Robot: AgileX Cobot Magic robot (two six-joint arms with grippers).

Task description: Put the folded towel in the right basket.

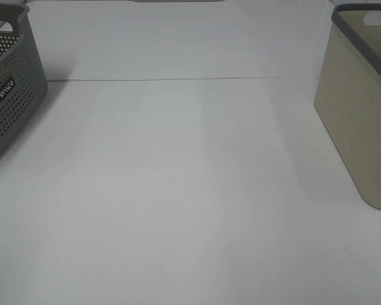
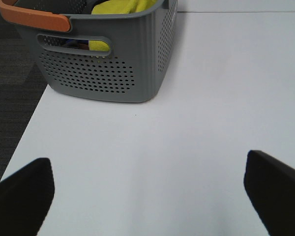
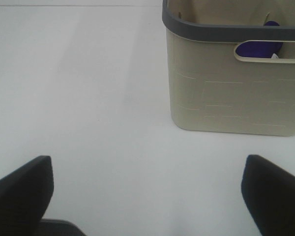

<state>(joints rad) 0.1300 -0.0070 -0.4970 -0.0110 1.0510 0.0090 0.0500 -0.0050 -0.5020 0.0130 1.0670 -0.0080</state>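
- No folded towel is seen on the white table (image 1: 178,190); a purple item (image 3: 258,48) shows through the handle slot of the beige plastic right basket (image 3: 231,98), identity unclear.
- Yellow cloth (image 2: 120,7) lies in the grey perforated left basket (image 2: 103,69).
- Left gripper (image 2: 150,189) and right gripper (image 3: 147,189) are held wide, empty.
- The placing step is judged finished or unstarted; next, the towel must be located.

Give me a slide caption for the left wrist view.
Open left gripper above white table, facing grey perforated basket holding yellow cloth.
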